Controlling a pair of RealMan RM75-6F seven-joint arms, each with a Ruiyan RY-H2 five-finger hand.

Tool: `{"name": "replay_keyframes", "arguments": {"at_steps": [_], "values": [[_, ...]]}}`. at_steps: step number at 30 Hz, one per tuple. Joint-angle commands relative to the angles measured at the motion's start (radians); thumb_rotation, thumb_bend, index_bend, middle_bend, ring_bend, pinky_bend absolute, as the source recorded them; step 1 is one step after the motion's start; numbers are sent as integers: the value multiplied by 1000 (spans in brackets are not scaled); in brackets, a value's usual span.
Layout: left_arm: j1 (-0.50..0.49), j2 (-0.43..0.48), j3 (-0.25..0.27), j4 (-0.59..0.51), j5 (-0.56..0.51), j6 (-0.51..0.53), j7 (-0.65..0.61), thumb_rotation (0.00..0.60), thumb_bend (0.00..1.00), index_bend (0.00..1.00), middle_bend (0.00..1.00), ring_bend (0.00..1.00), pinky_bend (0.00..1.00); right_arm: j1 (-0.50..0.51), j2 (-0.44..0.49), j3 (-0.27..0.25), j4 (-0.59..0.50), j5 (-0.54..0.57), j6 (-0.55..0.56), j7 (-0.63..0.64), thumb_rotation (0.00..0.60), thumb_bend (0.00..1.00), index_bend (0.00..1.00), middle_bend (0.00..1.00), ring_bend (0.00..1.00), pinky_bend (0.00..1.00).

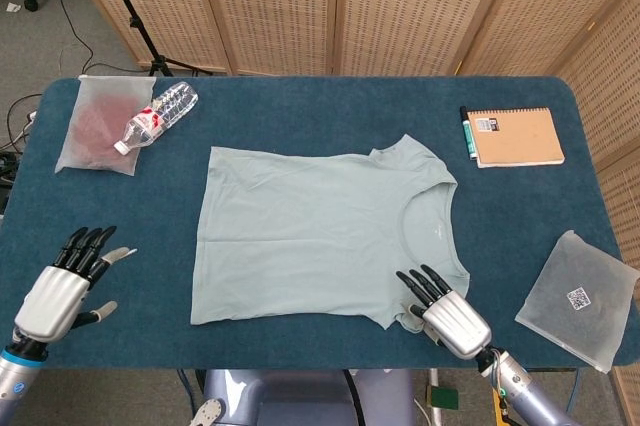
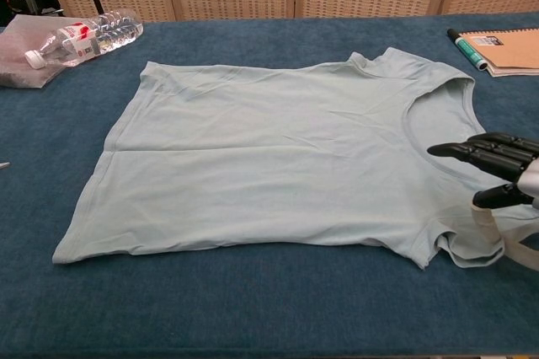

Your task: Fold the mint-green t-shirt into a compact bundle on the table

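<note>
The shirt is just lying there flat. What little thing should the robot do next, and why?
Probably keep the right robot hand's grip on the near sleeve and bring the left robot hand to the shirt's hem. The mint-green t-shirt lies spread and unfolded, the right robot hand already holds the sleeve, and the left robot hand is off the cloth, out on the table.
</note>
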Motion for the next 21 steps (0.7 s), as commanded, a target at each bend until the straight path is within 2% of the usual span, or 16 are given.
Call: {"name": "replay_keyframes", "arguments": {"at_steps": [1, 6, 9, 21], "values": [[-41, -121, 45, 185, 88, 33, -128, 600, 0, 314, 0, 0, 0, 1, 4, 0, -5, 0, 3, 3, 600, 620, 648, 0, 0, 0], [-61, -236, 66, 361, 116, 65, -226, 600, 0, 354, 0, 0, 0, 3, 7, 2, -8, 5, 3, 4, 600, 620, 648, 0, 0, 0], [-66, -288, 82, 431, 122, 76, -274, 600, 0, 370, 0, 0, 0, 4, 7, 3, -6, 10, -1, 6, 600, 620, 648, 0, 0, 0], [-94, -409, 133, 595, 121, 65, -410, 600, 7, 425, 0, 0, 0, 8, 11, 6, -8, 21, -6, 11, 600, 646, 651, 0, 0, 0]]}}
